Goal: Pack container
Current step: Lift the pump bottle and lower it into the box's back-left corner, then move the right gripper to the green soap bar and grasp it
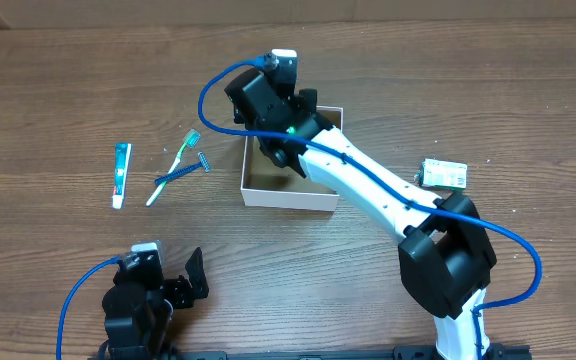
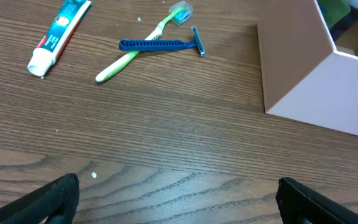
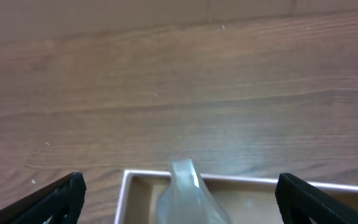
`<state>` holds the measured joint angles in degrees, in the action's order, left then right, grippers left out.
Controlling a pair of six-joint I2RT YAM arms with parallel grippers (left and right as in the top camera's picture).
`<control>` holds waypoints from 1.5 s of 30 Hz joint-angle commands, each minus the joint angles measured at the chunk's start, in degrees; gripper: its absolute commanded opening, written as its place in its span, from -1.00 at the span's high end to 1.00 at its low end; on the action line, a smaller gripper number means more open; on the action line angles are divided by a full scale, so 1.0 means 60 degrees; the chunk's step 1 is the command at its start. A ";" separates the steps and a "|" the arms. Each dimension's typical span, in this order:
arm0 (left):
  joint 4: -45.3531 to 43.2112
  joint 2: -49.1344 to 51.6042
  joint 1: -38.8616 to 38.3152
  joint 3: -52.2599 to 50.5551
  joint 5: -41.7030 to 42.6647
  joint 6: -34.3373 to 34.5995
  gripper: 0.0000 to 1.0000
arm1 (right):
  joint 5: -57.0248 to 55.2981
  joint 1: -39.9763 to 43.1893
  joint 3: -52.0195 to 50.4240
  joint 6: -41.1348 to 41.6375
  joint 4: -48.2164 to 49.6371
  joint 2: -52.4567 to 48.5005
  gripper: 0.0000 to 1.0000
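The right gripper (image 3: 180,186) stands with its fingers (image 3: 48,202) spread wide, touching nothing. A pale, translucent item (image 3: 185,196) rises in the gap between them, clear of both; I cannot tell what it is. Directly under the fingers lies the container (image 3: 247,181), its brown floor below them and its white far wall just ahead of the tips. That placement suits setting an item down inside, and seen from overhead the right gripper (image 1: 286,150) does hang over the container (image 1: 268,192). The left gripper (image 2: 178,186) is also wide open and empty, low over bare table (image 2: 166,137), seemingly parked out of the way. The container's white corner (image 2: 316,81) is ahead of it and to its right. Ahead and to its left, well apart from its fingers, lie a toothpaste tube (image 2: 58,34) and a green toothbrush (image 2: 143,46) crossed by a blue razor (image 2: 160,45). All three are outside the container and probably still to be packed. A small white-and-green carton (image 1: 443,173) sits beyond the right arm.
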<state>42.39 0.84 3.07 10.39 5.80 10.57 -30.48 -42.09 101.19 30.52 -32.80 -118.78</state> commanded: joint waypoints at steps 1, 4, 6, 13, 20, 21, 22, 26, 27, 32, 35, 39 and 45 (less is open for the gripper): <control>0.0000 -0.0095 -0.0018 -0.0146 0.0000 0.0131 -1.00 | -0.0124 0.0073 0.1147 -0.0455 -0.0943 0.0900 -1.00; 0.0000 -0.0095 -0.0018 -0.0146 0.0000 0.0131 -1.00 | -0.0117 0.0499 0.2448 -0.0007 -0.3289 0.2011 -1.00; 0.0000 -0.0095 -0.0018 -0.0146 0.0000 0.0131 -1.00 | -0.0040 0.1042 0.3089 0.0586 -0.4739 0.2590 -1.00; 0.0000 -0.0095 -0.0018 -0.0146 0.0000 0.0127 -1.00 | 0.3111 0.5541 0.3144 0.1257 -0.7898 0.3340 -1.00; 0.0000 -0.0095 -0.0018 -0.0146 0.0000 0.0131 -1.00 | 0.4102 0.7668 0.2040 0.1727 -0.8812 0.2339 -1.00; 0.0000 -0.0095 -0.0018 -0.0146 0.0000 0.0131 -1.00 | 0.4105 0.7723 0.1690 0.2033 -0.8612 0.2200 -1.00; 0.0000 -0.0095 -0.0018 -0.0146 0.0000 0.0131 -1.00 | 0.4102 0.7723 0.1319 0.2313 -0.8378 0.2113 -1.00; 0.0000 -0.0095 -0.0018 -0.0146 0.0000 0.0131 -1.00 | 0.4433 0.7723 -0.0419 0.3330 -0.7005 0.2069 -1.00; 0.0000 -0.0095 -0.0018 -0.0146 0.0000 0.0127 -1.00 | 0.4590 0.7723 -0.0954 0.3464 -0.6557 0.2065 -1.00; 0.0000 -0.0095 -0.0018 -0.0146 0.0000 0.0131 -1.00 | 0.4892 0.7723 -0.2852 0.3668 -0.4889 0.2065 -1.00; 0.0000 -0.0095 -0.0018 -0.0146 0.0000 0.0131 -1.00 | 0.4998 0.7723 -0.3759 0.3723 -0.3982 0.2058 -0.99; 0.0000 -0.0095 -0.0018 -0.0146 0.0000 0.0131 -1.00 | 0.5027 0.7723 -0.4666 0.3920 -0.3122 0.2058 -0.98; 0.0000 -0.0095 -0.0018 -0.0146 0.0000 0.0131 -1.00 | 0.4936 0.7723 -0.5650 0.3916 -0.1883 0.2051 -0.97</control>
<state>42.41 0.86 3.07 10.37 5.80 10.57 -0.25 4.36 69.32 53.56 -45.56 -106.50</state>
